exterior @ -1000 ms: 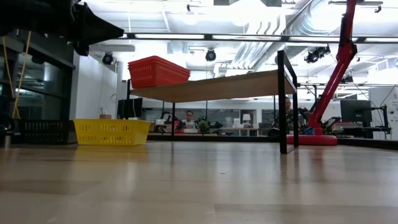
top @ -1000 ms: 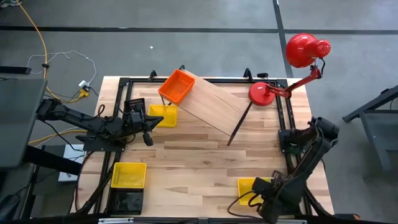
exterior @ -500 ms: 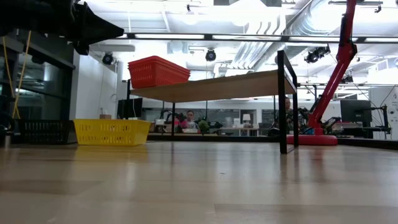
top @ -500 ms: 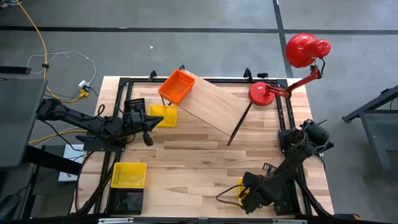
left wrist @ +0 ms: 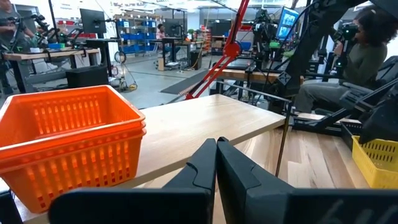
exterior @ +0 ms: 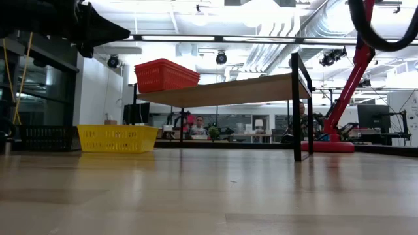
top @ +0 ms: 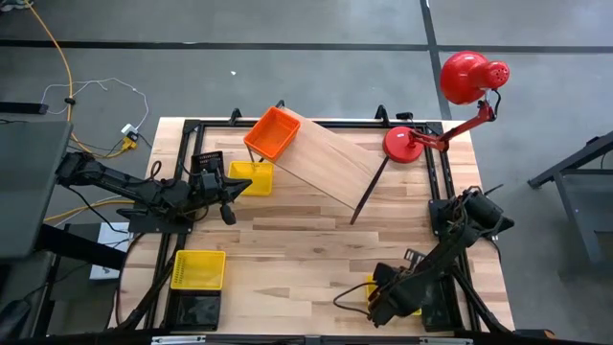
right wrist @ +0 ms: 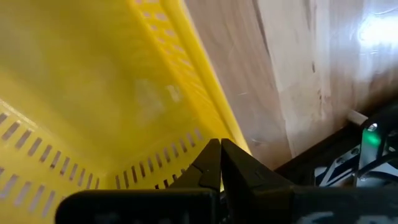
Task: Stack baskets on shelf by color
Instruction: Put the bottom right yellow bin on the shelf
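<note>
Right gripper (right wrist: 219,163) down at the near right corner of the tabletop (top: 306,249), fingers pressed together on the rim of a yellow basket (right wrist: 93,93), its lattice wall and floor filling the wrist view. Left gripper (left wrist: 216,163) held above the table's left side, fingers closed on nothing, aimed at the shelf (top: 330,158). Shelf standing askew across the far middle, a stack of orange-red baskets (top: 272,132) on its left end. Second yellow basket (top: 252,178) on the table just beside that end, a black basket (top: 208,160) next to it farther left. Third yellow basket (top: 198,269) at the near left, another black basket between it and the edge. Red desk lamp (top: 450,105) at the far right corner.
</note>
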